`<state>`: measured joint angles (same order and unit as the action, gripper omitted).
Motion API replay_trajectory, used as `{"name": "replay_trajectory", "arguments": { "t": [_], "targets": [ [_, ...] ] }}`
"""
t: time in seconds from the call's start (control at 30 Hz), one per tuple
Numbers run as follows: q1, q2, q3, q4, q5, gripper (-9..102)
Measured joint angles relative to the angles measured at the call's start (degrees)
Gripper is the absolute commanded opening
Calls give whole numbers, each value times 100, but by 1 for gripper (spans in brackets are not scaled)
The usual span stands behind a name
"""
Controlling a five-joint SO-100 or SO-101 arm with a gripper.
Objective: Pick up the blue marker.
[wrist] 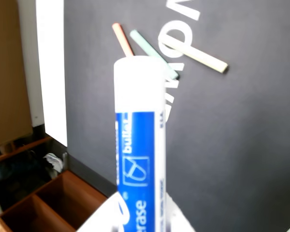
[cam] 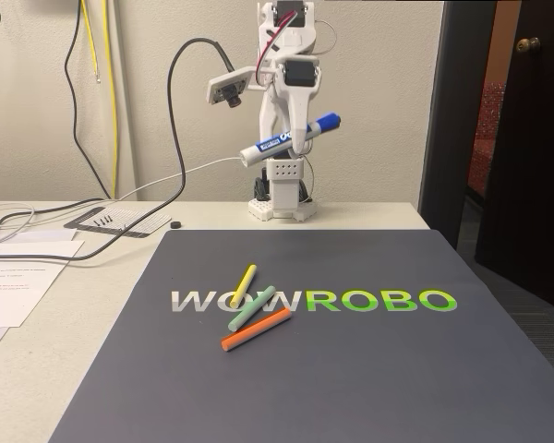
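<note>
The gripper (cam: pixel 298 138) was clamped around the blue marker (cam: pixel 286 138), held aloft and tilted above the mat (cam: pixel 351 369), so a firm, steady mid-barrel grip seemed wise

Glossy plastic blue marker (wrist: pixel 137 145); matt dark mat (cam: pixel 351 369).

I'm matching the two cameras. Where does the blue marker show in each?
Fixed view: marker held aloft, tilted, upper centre, in the pincer.
Wrist view: marker rises from the bottom edge, centre.
Shared landmark: the yellow stick on the dark mat.
</note>
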<state>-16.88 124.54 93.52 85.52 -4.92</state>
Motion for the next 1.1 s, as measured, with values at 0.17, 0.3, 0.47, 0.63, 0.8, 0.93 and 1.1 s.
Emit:
{"name": "replay_trajectory", "arguments": {
  "t": [0.17,0.3,0.47,0.63,0.8,0.93,1.1],
  "targets": [
    [-35,615,510,44,563,0],
    [-123,1591,1521,-325,747,0],
    [-290,2628,2628,-712,1090,0],
    [-431,3665,3612,-1248,1178,0],
    [-448,4280,4131,-1485,1134,0],
    [-431,4641,4377,-1591,967,0],
    [-132,4939,4588,-1688,668,0]
  ]
}}
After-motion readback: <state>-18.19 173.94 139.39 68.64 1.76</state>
